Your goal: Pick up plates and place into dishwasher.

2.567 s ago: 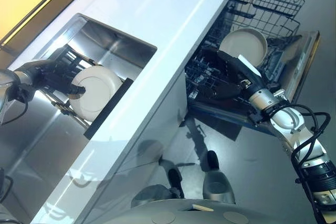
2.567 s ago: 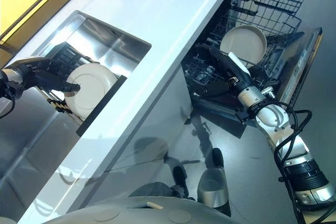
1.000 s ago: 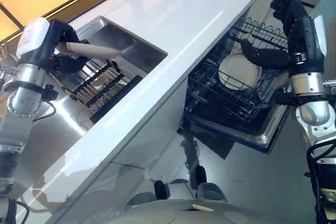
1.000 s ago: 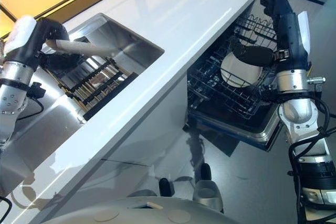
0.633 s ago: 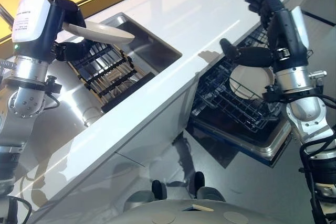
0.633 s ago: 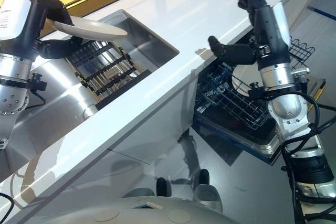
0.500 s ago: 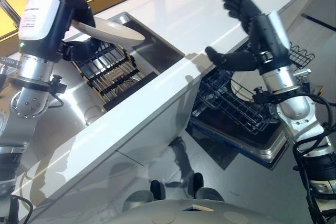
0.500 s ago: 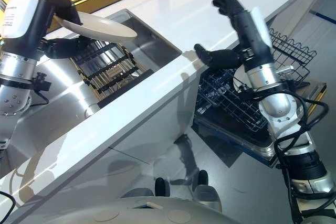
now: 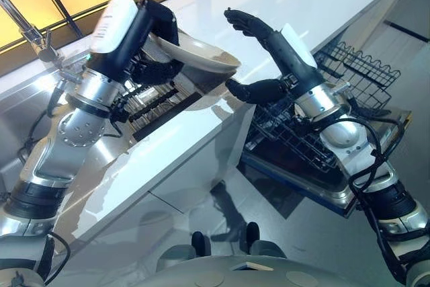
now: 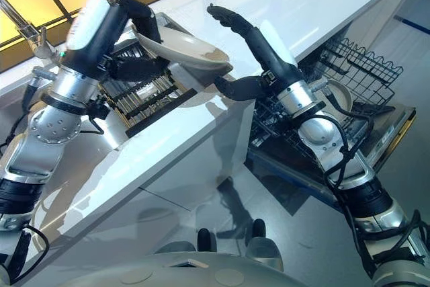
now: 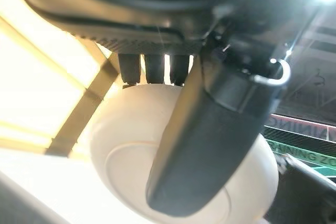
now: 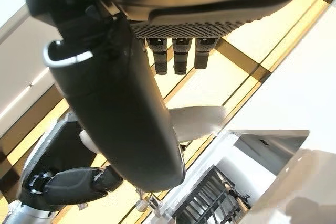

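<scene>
- A glossy white countertop (image 9: 201,126) runs diagonally under the fingers (image 9: 245,23) of the right hand; nothing rests on its top.
- A steel sink (image 10: 60,159) is sunk into it on the left hand's side.
- A black slatted rack (image 10: 144,102) lies in the sink, below the left hand's fingers (image 10: 138,11).
- A grey floor (image 9: 302,233) lies below, beneath the open dishwasher's pulled-out wire rack (image 9: 316,132).

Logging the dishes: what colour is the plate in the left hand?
Plain cream-white, no pattern; the plate shows best in the right eye view, gripped by the left hand.
</scene>
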### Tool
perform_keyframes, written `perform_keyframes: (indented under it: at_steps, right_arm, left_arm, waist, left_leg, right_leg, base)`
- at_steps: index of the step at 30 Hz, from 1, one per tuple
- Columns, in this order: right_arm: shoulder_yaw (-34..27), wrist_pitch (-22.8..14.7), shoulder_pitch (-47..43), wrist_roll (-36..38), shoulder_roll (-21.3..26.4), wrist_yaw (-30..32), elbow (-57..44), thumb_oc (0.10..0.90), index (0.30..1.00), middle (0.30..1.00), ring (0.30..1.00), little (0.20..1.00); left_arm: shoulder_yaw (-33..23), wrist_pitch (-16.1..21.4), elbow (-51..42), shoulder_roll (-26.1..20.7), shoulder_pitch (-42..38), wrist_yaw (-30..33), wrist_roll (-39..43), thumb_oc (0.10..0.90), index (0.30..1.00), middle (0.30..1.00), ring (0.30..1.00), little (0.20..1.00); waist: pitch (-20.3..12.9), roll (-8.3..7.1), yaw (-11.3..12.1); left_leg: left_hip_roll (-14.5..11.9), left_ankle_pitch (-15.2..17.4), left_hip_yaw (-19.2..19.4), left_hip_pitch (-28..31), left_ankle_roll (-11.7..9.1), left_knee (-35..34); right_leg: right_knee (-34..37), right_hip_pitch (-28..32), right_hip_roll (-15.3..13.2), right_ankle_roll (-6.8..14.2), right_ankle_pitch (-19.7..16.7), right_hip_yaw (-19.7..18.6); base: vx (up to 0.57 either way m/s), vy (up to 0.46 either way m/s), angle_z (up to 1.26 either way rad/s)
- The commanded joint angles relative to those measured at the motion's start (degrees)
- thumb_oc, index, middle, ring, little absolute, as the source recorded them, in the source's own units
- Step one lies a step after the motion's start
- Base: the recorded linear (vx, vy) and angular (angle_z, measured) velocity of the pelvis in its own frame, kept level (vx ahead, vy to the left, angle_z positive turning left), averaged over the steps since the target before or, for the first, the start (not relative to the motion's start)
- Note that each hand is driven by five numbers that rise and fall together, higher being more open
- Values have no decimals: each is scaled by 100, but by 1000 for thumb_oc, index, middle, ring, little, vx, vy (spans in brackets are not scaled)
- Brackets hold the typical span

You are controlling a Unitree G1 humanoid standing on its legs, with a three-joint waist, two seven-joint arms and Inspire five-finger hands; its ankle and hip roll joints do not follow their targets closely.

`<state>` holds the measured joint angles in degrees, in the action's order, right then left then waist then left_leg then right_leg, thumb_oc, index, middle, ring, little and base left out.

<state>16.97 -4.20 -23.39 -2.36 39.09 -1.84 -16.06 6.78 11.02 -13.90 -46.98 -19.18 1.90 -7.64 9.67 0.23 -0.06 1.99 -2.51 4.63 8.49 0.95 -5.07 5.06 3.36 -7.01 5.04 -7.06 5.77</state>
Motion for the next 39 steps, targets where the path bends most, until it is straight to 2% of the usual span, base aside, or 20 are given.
perform_keyframes:
  at_steps: [1, 4, 5, 6, 11, 22, 28, 30, 31, 32, 39]
  right_arm:
    - [23, -314, -832, -306, -206, 402, -326, 800, 900, 900, 900, 900]
    - [135, -230, -952, -445, -274, 562, -345, 800, 900, 900, 900, 900]
    - [162, -263, -983, -546, -314, 726, -323, 125, 321, 321, 321, 225]
    - [165, -260, -996, -570, -330, 769, -321, 100, 300, 300, 300, 200]
    - [135, -291, -997, -752, -430, 1092, -332, 100, 300, 300, 300, 200]
    - [-82, -366, -711, -846, -373, 1541, -275, 100, 300, 300, 300, 200]
    - [-230, -405, -586, -845, -366, 1620, -223, 100, 300, 300, 300, 200]
    - [-256, -406, -579, -838, -342, 1629, -214, 100, 300, 300, 300, 200]
    - [-275, -401, -563, -811, -324, 1645, -211, 100, 300, 300, 300, 200]
    - [-299, -429, -536, -807, -316, 1648, -201, 100, 300, 300, 300, 200]
    - [-442, -557, -417, -669, -241, 1545, -252, 100, 300, 300, 300, 200]
  left_arm:
    - [48, 50, -235, 109, -945, 186, 525, 100, 300, 300, 300, 200]
    - [187, -34, -261, 233, -1009, 109, 662, 100, 300, 300, 300, 200]
    - [238, -41, -256, 283, -1027, 74, 704, 100, 300, 300, 300, 200]
    - [255, -61, -268, 301, -1030, 61, 739, 100, 300, 300, 300, 200]
    - [288, -129, -336, 407, -956, 29, 764, 100, 300, 300, 300, 200]
    - [158, 49, -415, 438, -811, 170, 791, 100, 300, 300, 300, 200]
    - [44, 108, -438, 449, -699, 157, 802, 100, 300, 300, 300, 200]
    - [12, 17, -465, 442, -671, 84, 816, 100, 300, 300, 300, 200]
    - [-1, -154, -460, 424, -654, 104, 758, 306, 476, 476, 476, 406]
    - [-22, -154, -433, 405, -634, 75, 801, 800, 900, 900, 900, 900]
    - [-196, -471, -300, 325, -372, -178, 667, 800, 900, 900, 900, 900]
  waist:
    - [-699, -74, 31]
    - [-701, -72, 40]
    - [-699, -67, 44]
    - [-699, -66, 46]
    - [-696, -55, 57]
    - [-729, -42, 40]
    - [-737, -32, 30]
    - [-739, -32, 35]
    - [-741, -27, 44]
    - [-745, -25, 48]
    - [-755, -23, 85]
  left_leg:
    - [140, 358, 12, -176, -89, 103]
    - [138, 361, 8, -175, -87, 99]
    - [136, 359, 10, -176, -87, 100]
    - [136, 361, 10, -175, -88, 100]
    - [138, 366, 14, -180, -92, 96]
    - [148, 350, -56, -202, -80, 67]
    - [162, 339, -94, -215, -87, 47]
    - [167, 333, -108, -217, -88, 39]
    - [169, 325, -117, -222, -92, 33]
    - [171, 322, -121, -224, -92, 31]
    - [194, 317, -146, -233, -96, 49]
  right_leg:
    - [-593, 85, 260, 199, 673, 166]
    - [-568, 100, 264, 194, 672, 174]
    - [-558, 105, 261, 191, 665, 179]
    - [-555, 107, 261, 193, 664, 183]
    - [-527, 106, 261, 196, 651, 193]
    - [-491, 105, 301, 181, 650, 133]
    - [-439, 103, 314, 178, 617, 117]
    - [-427, 103, 318, 176, 610, 117]
    - [-418, 105, 319, 178, 605, 125]
    - [-411, 109, 321, 179, 605, 130]
    - [-352, 122, 319, 177, 576, 146]
  base:
    - [0, 0, 0]
    - [0, 0, 0]
    - [0, 0, 0]
    - [0, 0, 0]
    - [0, 0, 0]
    - [1, -1, 1]
    - [-5, -6, 6]
    - [-15, -4, 8]
    - [-16, -4, 11]
    - [-13, -4, 9]
    - [-5, -1, 2]
